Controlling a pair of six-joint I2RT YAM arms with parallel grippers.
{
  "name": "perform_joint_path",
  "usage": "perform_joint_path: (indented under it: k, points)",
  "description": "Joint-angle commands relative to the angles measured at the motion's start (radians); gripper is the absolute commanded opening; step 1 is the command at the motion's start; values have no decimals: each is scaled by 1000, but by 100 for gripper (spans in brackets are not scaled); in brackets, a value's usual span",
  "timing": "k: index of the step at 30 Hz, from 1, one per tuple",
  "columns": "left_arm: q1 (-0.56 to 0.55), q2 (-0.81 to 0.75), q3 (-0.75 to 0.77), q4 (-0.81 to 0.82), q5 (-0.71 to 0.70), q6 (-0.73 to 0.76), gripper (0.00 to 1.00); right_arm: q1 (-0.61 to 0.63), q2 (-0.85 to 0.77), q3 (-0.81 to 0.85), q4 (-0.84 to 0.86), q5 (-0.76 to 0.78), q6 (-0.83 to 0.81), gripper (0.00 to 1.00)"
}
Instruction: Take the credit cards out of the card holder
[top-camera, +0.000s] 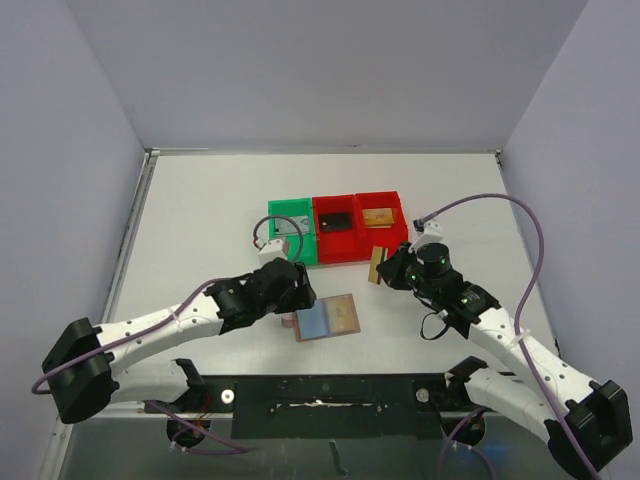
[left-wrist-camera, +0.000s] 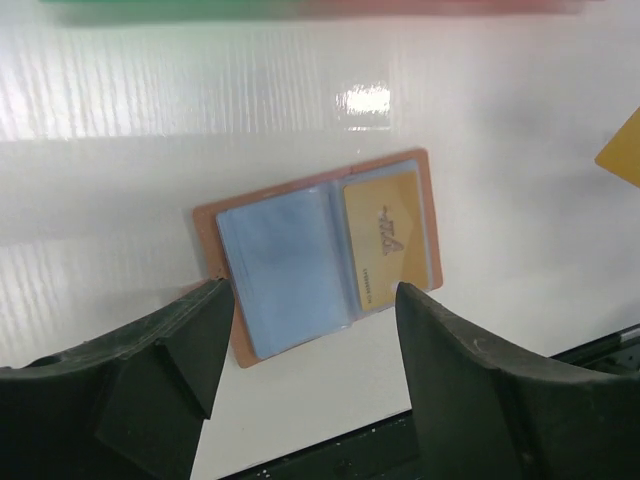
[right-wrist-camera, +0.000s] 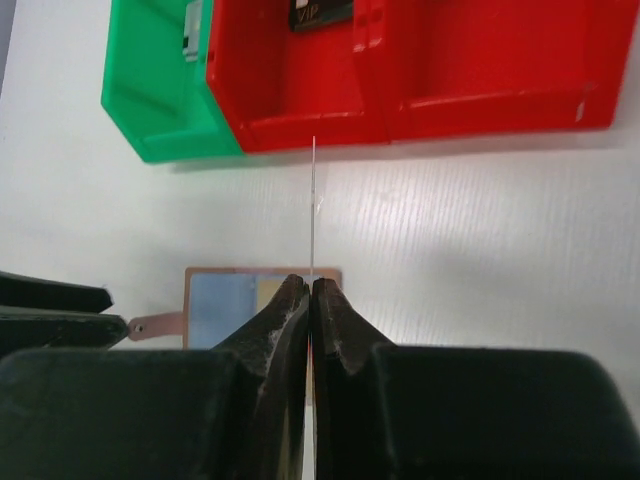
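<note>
Pinching a thin gold plastic card (top-camera: 378, 265), the right fingers (right-wrist-camera: 311, 300) are clamped shut. The left fingers (left-wrist-camera: 450, 360) spread empty above the flat brown leather-like card holder (left-wrist-camera: 320, 250), open on the table (left-wrist-camera: 500, 100); the second gold card (left-wrist-camera: 388, 240) inside likely needs pulling next.

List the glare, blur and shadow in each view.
Left wrist: a bright glare patch on the table, bins smeared to a blurry strip at the top, card holder fairly sharp. Right wrist: the close fingers are soft and dark. Top external: even light, no glare.
</note>
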Motion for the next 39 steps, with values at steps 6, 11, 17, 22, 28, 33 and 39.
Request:
perform_joint_path:
  k: [6,11,17,22,28,33,39]
  points:
    - [136,-125,196,-254,1,126,72,-165,34,152,-66,72,-170,0]
    - [178,-131,368,-484,-92,150,73,-285,77,189,-30,-8,-224,0]
    - [354,-207,264,-458,-89,263,74,-317,165,228,36,-53,-290,0]
    - [475,-294,116,-348,-17,310,75,-317,251,278,63,-71,-327,0]
    - [488,-352,47,-274,-33,313,75,-310,385,350,102,-139,-432,0]
    - [528,-324,52,-261,-5,328,75,-252,445,336,223,-82,-479,0]
    - [617,-282,85,-183,119,467,76,-159,516,354,275,51,-586,0]
